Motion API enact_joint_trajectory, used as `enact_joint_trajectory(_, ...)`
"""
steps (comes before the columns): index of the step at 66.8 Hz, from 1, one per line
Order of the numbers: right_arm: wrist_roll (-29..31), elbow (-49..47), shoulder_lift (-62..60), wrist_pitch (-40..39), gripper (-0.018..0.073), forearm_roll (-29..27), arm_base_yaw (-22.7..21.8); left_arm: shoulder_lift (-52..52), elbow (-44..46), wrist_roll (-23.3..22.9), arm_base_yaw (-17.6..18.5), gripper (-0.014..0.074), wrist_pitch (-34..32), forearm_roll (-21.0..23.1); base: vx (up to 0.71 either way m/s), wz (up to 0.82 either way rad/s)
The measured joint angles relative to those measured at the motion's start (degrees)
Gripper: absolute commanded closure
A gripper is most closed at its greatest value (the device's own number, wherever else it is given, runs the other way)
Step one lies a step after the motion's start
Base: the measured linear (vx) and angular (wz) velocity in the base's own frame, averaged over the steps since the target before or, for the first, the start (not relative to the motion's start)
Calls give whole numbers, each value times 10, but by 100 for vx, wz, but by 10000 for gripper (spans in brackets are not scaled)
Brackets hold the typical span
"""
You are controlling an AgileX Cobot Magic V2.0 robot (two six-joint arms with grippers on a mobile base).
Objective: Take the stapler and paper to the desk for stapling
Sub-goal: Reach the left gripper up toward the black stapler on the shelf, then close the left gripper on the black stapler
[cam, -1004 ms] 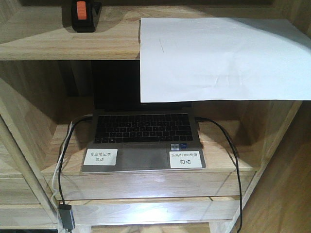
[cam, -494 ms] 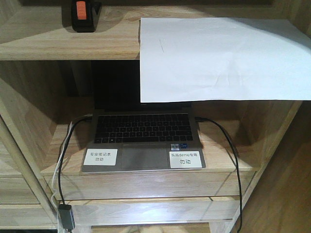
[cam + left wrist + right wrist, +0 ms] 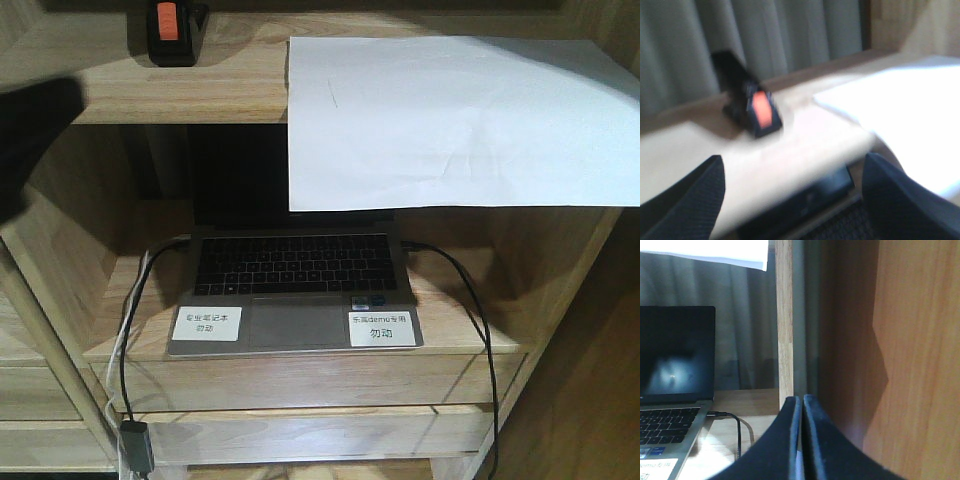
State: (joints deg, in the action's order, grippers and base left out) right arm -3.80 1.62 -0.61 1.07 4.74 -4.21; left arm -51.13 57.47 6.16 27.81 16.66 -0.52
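Stapler (image 3: 170,30) sits on upper shelf (image 3: 200,90), far left, orange patch facing up. Paper (image 3: 450,120) lies apart to its right, front part drooping over the shelf edge across the laptop (image 3: 300,290) screen. On the palm rest, left label (image 3: 207,322) reads "专业笔记本 勿动"; right label (image 3: 382,327) reads "乐高demo专用 勿动". Left gripper (image 3: 792,165) spread wide, empty, facing the stapler; view blurred. Right gripper (image 3: 802,407) pinched closed on nothing, beside shelf upright (image 3: 785,315).

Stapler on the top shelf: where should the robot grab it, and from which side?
Probably grip the stapler across its narrow body, one finger on each long side, coming from the front. It stands alone on the shelf, roughly end-on to the open left pincer, with the paper off to its right, so both flanks look free.
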Motion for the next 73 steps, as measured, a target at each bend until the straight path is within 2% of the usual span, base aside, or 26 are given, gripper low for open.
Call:
enact_joint_trajectory(12, 0, 0, 0, 0, 568, 0, 0, -116, 134, -31, 0, 64, 23, -5, 0, 0)
enact_joint_trajectory(21, 0, 0, 0, 0, 568, 0, 0, -187, 237, -75, 0, 64, 63, -40, 0, 0)
enact_joint_trajectory(28, 0, 0, 0, 0, 568, 0, 0, -248, 327, -138, 0, 64, 120, -78, 0, 0)
enact_joint_trajectory(35, 0, 0, 0, 0, 568, 0, 0, -311, 422, -170, 0, 64, 188, -98, 0, 0)
enact_joint_trajectory(45, 0, 0, 0, 0, 568, 0, 0, -400, 560, -178, 0, 64, 291, -101, 0, 0)
enact_joint_trajectory(56, 0, 0, 0, 0, 568, 0, 0, -473, 693, -179, 0, 64, 371, -102, 0, 0)
enact_joint_trajectory(64, 0, 0, 0, 0, 568, 0, 0, -503, 745, -185, 0, 64, 417, -112, 0, 0)
enact_joint_trajectory(73, 0, 0, 0, 0, 568, 0, 0, -516, 762, -200, 0, 64, 433, -127, 0, 0)
